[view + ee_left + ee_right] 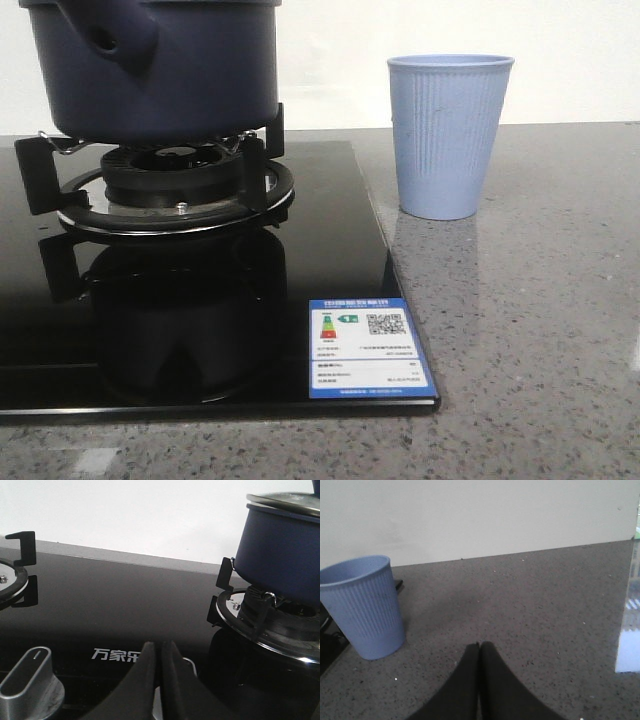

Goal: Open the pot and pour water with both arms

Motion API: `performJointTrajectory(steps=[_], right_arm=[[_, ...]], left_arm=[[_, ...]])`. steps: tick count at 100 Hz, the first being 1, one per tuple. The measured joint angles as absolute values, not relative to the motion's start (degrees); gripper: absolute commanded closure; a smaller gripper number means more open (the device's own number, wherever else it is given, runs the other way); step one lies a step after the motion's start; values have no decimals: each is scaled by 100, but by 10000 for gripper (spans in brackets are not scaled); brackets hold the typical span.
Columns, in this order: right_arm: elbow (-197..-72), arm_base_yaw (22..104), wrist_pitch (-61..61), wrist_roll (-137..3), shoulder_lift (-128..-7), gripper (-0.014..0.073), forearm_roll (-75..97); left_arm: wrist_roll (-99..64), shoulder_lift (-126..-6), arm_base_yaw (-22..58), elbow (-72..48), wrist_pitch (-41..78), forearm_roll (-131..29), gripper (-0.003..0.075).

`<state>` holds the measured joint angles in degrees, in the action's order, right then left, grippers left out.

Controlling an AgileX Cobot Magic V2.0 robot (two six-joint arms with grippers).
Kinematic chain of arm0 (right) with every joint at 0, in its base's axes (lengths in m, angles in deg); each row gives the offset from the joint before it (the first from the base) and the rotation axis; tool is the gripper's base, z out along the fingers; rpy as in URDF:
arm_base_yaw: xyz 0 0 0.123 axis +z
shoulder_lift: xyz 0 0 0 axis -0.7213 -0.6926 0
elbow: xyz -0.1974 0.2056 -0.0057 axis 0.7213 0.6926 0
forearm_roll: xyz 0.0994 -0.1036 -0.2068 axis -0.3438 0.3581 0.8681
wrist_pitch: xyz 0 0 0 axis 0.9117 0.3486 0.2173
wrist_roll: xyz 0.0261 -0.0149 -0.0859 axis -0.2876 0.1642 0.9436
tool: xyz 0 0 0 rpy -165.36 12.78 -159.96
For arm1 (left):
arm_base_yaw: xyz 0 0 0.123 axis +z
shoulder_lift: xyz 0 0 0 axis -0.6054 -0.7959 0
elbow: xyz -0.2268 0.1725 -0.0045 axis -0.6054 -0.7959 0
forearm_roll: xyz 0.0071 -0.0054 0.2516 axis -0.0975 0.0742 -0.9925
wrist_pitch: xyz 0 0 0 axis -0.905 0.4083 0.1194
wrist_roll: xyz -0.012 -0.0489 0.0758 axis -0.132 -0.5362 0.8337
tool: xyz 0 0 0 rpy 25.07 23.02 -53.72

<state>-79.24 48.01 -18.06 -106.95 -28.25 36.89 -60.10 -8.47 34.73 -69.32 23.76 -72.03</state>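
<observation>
Blue ribbed cup just beside stove, near pot.

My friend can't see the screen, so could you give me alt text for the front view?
A dark blue pot sits on a gas burner of a glossy black stove, its stubby handle pointing toward the camera. A light blue ribbed cup stands upright on the grey counter to the right, apart from the stove. No hand is visible.

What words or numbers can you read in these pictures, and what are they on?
"万家乐" (last character partly hidden by the left gripper): white print on the black glass stove top.
Blue-and-white energy label on the stove top's front corner: its QR code and text are too small to read.
Pot and cup: no text.
</observation>
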Motion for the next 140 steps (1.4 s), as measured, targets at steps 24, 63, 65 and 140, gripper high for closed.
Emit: performJointTrajectory(steps=[24,63,65,140], right_arm=[[-7748,4801,-1708,-9058,-2279,660,2644],[-7364,4801,-1302,-8813,-1493,660,2482],[-7364,4801,-1237,-8813,-1458,660,2482],[-7364,4801,-477,-8813,-846,660,2467]], left_arm=[[-6010,-847,3473,-6932,2376,-7203,739],[-6010,-847,3473,-6932,2376,-7203,739],[-6010,-847,3473,-6932,2376,-7203,739],[-6010,-847,3473,-6932,2376,-7203,739]])
